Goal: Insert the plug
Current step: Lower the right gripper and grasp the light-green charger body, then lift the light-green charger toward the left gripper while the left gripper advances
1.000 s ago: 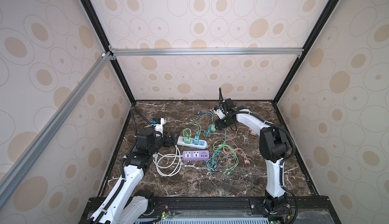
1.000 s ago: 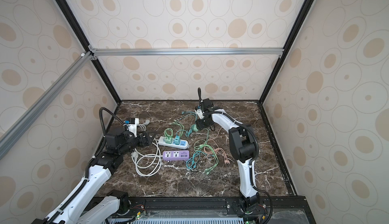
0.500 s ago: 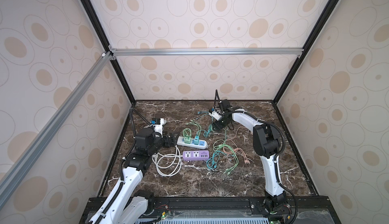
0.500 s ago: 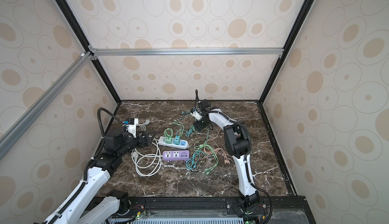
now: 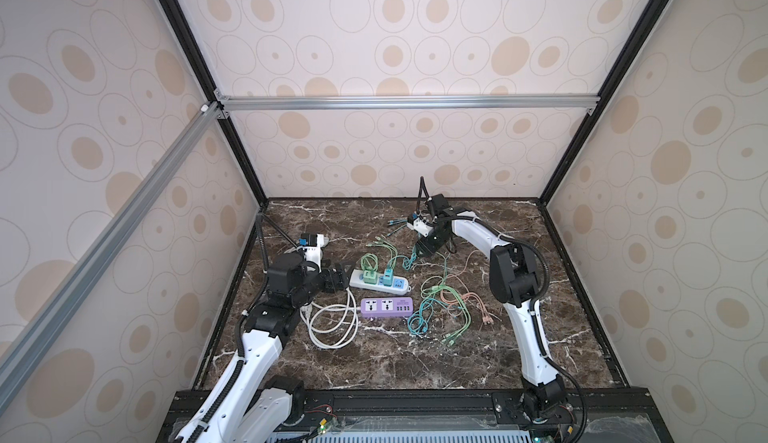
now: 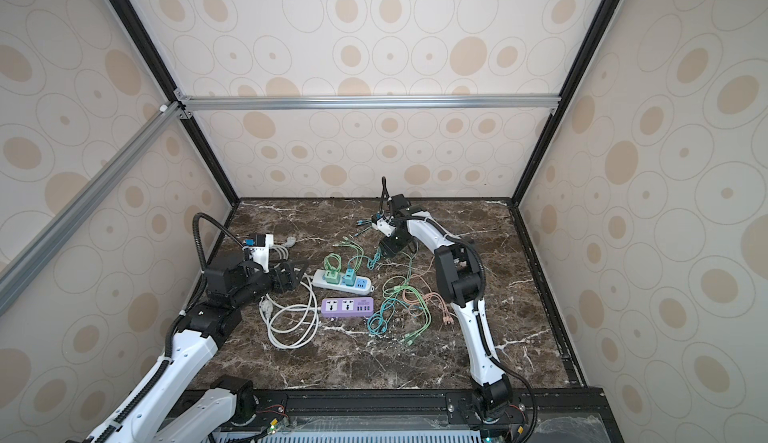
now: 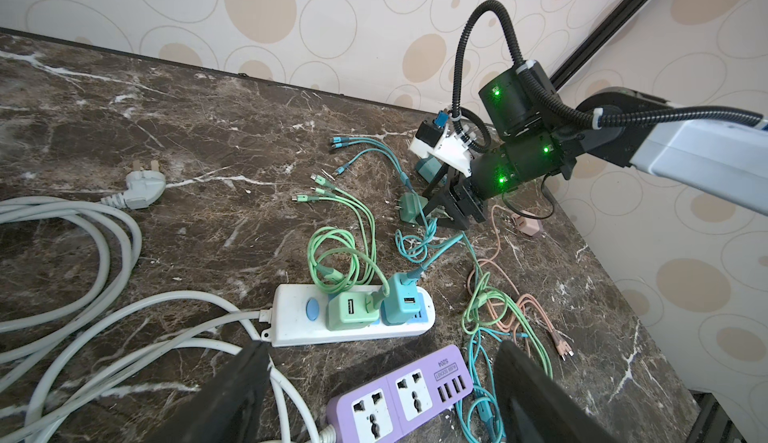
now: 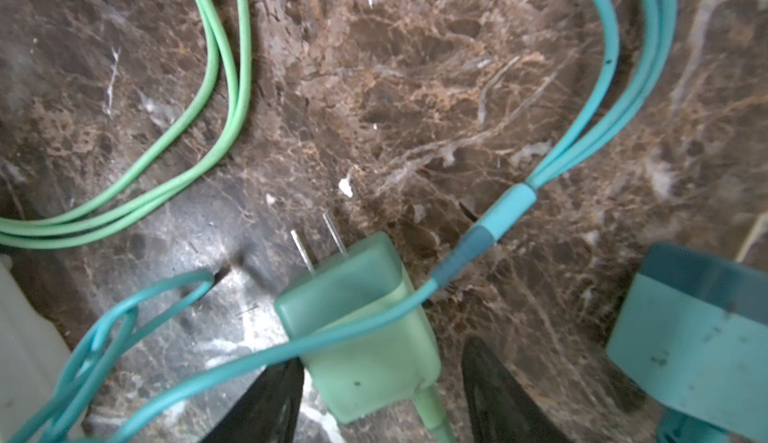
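On the purple power strip (image 7: 399,399), the word "SOCKET" can be read on a small label. The green plug (image 8: 361,328) is seen lying on the counter (image 8: 415,87), straddled but not clamped by the spread right gripper (image 8: 380,353). The left gripper (image 7: 382,347) is held wide apart, empty.

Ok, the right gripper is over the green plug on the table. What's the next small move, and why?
Probably lower the right gripper slightly and close on the green plug: its rear end lies loose between the open jaws, prongs bare. Mind the teal cable draped across it.
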`<action>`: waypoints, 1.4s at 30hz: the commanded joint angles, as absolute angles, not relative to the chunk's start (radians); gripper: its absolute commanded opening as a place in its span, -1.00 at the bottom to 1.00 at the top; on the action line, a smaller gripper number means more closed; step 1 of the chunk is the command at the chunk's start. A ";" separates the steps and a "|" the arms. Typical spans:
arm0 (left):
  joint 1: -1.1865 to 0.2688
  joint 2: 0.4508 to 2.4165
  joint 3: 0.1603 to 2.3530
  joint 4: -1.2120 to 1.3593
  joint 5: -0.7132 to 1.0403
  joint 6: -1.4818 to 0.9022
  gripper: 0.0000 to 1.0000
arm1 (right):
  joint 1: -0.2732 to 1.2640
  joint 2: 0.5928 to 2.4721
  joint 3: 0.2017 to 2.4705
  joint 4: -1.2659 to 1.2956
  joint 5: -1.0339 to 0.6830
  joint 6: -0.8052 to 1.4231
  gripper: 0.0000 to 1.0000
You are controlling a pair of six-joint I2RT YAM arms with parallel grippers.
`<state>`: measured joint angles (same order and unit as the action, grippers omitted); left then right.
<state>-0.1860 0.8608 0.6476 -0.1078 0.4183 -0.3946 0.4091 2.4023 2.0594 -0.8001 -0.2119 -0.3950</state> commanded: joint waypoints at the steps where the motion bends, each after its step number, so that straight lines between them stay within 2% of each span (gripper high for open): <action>1: -0.179 0.856 0.691 -0.119 0.425 -0.362 0.70 | 0.430 2.442 2.107 -0.877 -0.219 -0.439 0.25; 9: -0.179 0.854 0.692 -0.123 0.423 -0.351 0.70 | 0.455 2.472 2.154 -0.906 -0.197 -0.445 0.18; 16: -0.179 0.857 0.684 -0.111 0.427 -0.357 0.70 | 0.457 2.432 2.088 -0.912 -0.160 -0.429 -0.17; 21: -0.179 0.857 0.674 -0.092 0.433 -0.369 0.70 | 0.455 2.320 1.927 -0.837 -0.152 -0.406 -0.30; 31: -0.179 0.867 0.652 -0.031 0.465 -0.411 0.69 | 0.456 2.064 1.651 -0.824 -0.080 -0.353 -0.39; 42: -0.186 0.942 0.635 0.096 0.664 -0.502 0.69 | 0.456 1.754 1.455 -0.642 -0.100 -0.304 -0.49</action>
